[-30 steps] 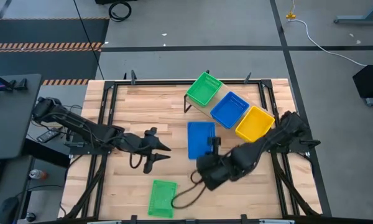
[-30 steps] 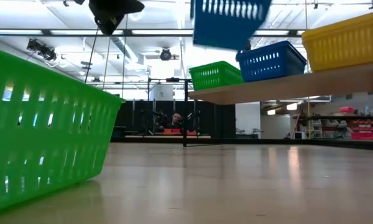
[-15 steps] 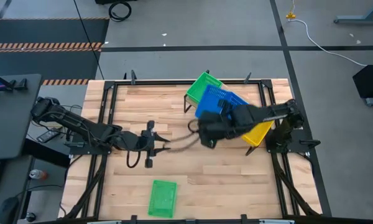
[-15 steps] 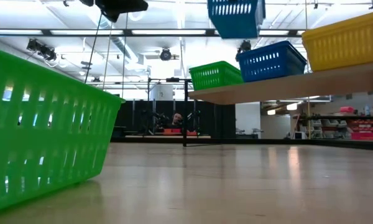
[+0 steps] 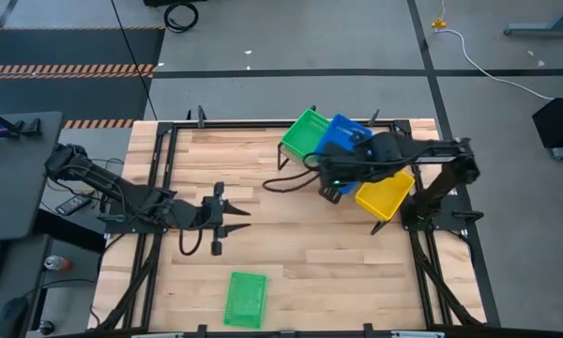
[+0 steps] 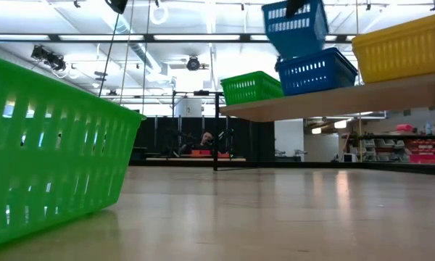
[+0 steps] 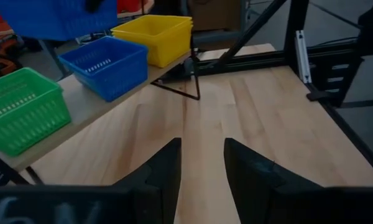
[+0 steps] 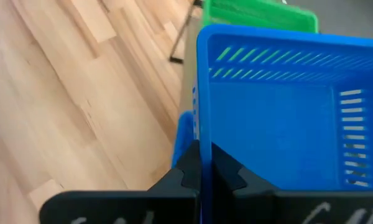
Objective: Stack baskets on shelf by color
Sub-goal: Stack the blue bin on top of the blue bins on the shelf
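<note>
My right gripper (image 5: 339,175) is shut on a blue basket (image 6: 296,27), held tilted in the air over the blue basket (image 6: 315,71) on the tilted wooden shelf (image 6: 348,95). A green basket (image 5: 307,133) and a yellow basket (image 5: 386,188) stand on the shelf on either side of it. Another green basket (image 5: 245,299) rests flat on the table near its front edge. My left gripper (image 5: 227,218) is open and empty over the table's left middle; its wrist view (image 7: 202,168) looks toward the shelf. My right gripper pinches one side wall of the blue basket at its rim (image 8: 201,134), one finger inside the basket and one outside. The basket is lifted clear and tilted, above the shelf's blue basket, whose edge (image 8: 183,140) shows below it.
Black frame rails (image 5: 159,178) run along the table's left and right sides. Bare wooden tabletop (image 5: 328,253) lies between the shelf and the front green basket. The shelf stands on thin black legs (image 7: 189,78).
My right gripper has carried the blue basket from above the table's middle up and toward the far right, to over the shelf's blue basket; the basket has turned and tipped on the way. My left gripper has drawn back a little toward the table's left edge.
</note>
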`<control>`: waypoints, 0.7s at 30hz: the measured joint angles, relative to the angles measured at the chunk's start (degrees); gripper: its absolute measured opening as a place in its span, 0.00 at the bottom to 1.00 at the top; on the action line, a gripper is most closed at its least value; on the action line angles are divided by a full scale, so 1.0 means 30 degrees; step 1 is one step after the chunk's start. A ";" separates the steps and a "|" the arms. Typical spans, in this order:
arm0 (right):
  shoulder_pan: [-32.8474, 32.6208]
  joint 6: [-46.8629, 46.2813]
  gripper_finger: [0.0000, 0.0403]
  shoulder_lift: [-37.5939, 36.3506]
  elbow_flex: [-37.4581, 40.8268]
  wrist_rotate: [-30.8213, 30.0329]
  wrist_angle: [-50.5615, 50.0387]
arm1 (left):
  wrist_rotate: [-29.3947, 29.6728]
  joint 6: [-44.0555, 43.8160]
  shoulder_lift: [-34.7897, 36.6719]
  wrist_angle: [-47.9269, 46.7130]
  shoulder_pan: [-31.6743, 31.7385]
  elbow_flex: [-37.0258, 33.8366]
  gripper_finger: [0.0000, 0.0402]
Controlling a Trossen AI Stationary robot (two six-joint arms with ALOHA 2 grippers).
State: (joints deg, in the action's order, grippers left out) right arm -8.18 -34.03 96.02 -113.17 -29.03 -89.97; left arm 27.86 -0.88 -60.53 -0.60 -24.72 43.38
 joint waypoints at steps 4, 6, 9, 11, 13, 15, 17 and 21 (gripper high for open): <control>-0.0108 -0.1438 0.03 -0.1915 0.2505 -0.0009 -0.0002 | 0.0000 -0.0093 0.0000 0.0000 -0.0121 -0.0007 0.32; -0.0165 -0.2201 0.03 -0.2744 0.4000 0.0009 -0.0039 | 0.0000 -0.0339 0.0000 0.0000 -0.0110 -0.0007 0.32; -0.0219 -0.2661 0.03 -0.3595 0.6062 0.0097 0.0592 | 0.0004 -0.0490 0.0000 0.0083 -0.0078 -0.0015 0.32; -0.0311 -0.2585 0.03 -0.4089 0.7020 0.0115 0.1426 | 0.0007 -0.0487 0.0000 0.0151 -0.0078 -0.0015 0.32; -0.0360 -0.2455 0.03 -0.4480 0.7606 0.0127 0.2277 | 0.0001 -0.0483 0.0000 0.0197 -0.0078 -0.0015 0.32; -0.0360 -0.2302 0.03 -0.4705 0.7926 0.0527 0.2923 | 0.0006 -0.0483 0.0000 0.0189 -0.0078 -0.0015 0.32; -0.0360 -0.2299 0.03 -0.4764 0.7949 0.0934 0.3182 | 0.0007 -0.0483 0.0000 0.0189 -0.0078 -0.0015 0.32; -0.0539 -0.2300 0.03 -0.4722 0.7949 0.1233 0.3886 | 0.0000 -0.0475 0.0000 0.0186 -0.0078 -0.0015 0.32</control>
State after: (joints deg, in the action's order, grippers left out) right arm -9.79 -40.93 81.86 -89.32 -25.33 -78.31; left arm 27.86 -2.31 -60.53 -0.04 -24.95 43.33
